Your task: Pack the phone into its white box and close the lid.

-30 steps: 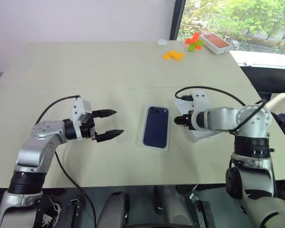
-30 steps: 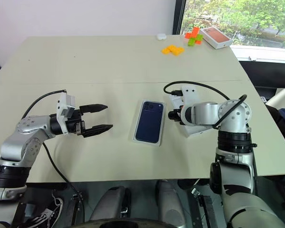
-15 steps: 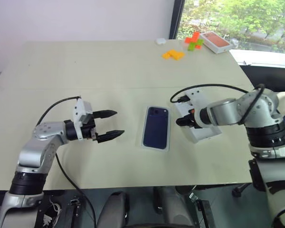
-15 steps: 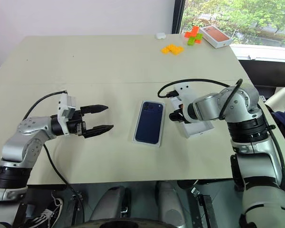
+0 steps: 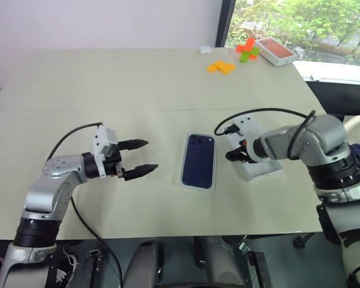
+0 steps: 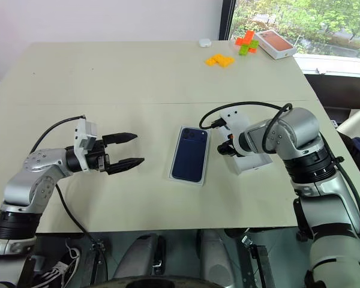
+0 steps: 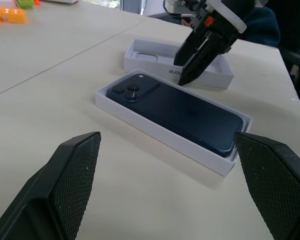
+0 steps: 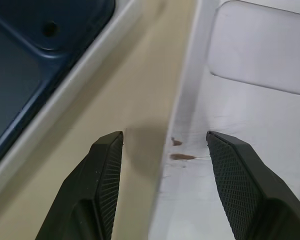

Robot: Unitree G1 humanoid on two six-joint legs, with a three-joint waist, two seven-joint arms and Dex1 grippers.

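The left gripper (image 5: 145, 157) hovers over the beige table (image 5: 108, 90) with its two black fingers spread wide and nothing between them, pointing toward the middle of the table. Just ahead of its fingertips, a short gap away, lies the phone (image 5: 198, 160), dark navy with its camera cluster at the far corner, already seated in the white box (image 7: 155, 131). Just beyond the box, on its right, the right gripper (image 7: 197, 59) points steeply down with its fingers partly apart, straddling the near wall of the lid (image 5: 263, 170): one fingertip (image 8: 106, 175) is over the bare table, the other over the lid's white inside. It grips nothing. The lid lies open side up, beside the box but apart from it
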